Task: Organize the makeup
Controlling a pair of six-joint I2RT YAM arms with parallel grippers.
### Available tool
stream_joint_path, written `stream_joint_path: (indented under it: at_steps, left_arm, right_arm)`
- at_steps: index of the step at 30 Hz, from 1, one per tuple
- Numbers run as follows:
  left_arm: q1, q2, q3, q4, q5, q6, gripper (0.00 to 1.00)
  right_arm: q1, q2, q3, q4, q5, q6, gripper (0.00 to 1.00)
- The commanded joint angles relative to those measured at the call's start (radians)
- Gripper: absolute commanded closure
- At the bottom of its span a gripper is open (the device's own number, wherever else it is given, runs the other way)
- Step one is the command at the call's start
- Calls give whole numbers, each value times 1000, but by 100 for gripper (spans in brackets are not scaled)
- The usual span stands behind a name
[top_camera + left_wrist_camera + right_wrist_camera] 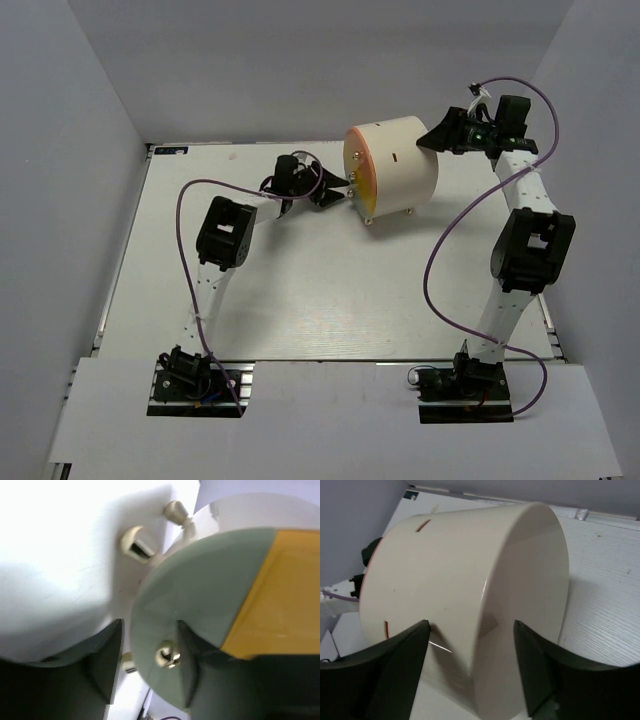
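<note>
No brushes or lipstick tubes show in any view. The large cream cylinder (398, 168) lies on its side at the back of the table, its orange drawer front (356, 180) facing left. My left gripper (335, 188) is open at that front. In the left wrist view its jaws (147, 665) stand on either side of a small metal knob (167, 656), which is close to the right finger. My right gripper (432, 140) is open at the cylinder's rear end. In the right wrist view it (470, 655) straddles the cylinder's back rim (495, 610).
The cylinder has small brass feet (176, 511) on its underside, also seen in the top view (370, 220). The white table (330, 290) is walled by grey panels at left, right and back. Purple cables loop over both arms (450, 240).
</note>
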Motion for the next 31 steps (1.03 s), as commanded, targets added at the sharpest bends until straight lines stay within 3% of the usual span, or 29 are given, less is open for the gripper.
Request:
stream_joint_path:
  at_steps: [1, 3, 8, 11, 14, 19, 21, 26, 31]
  left_arm:
    - [-2, -122, -69, 23, -12, 1, 39]
    - [21, -162, -134, 38, -20, 7, 30]
    - [93, -306, -270, 67, -26, 13, 15]
    - [136, -411, -336, 14, -32, 65, 12]
    - [159, -523, -349, -130, -37, 188, 10]
    - [154, -702, -350, -407, -49, 526, 4]
    - [141, -816, -408, -491, -37, 666, 3]
    - [140, -1102, -629, -525, -11, 792, 2]
    - [140, -1434, -839, -502, -106, 823, 2]
  right_arm:
    - [0, -25, 8, -26, 40, -12, 23]
    - [-14, -31, 17, -29, 50, -12, 12]
    - [-60, -72, 25, -28, 68, -13, 11]
    - [-86, -108, 25, -49, 83, -61, 11]
    - [-103, -158, 29, -112, 119, -165, 11]
    - [-91, -276, 5, -282, 229, -306, 11]
    - [-90, -321, -53, -330, 263, -323, 11]
    - [-95, -497, -224, -358, 264, -363, 11]
    - [-92, -737, -472, -203, 220, -313, 11]
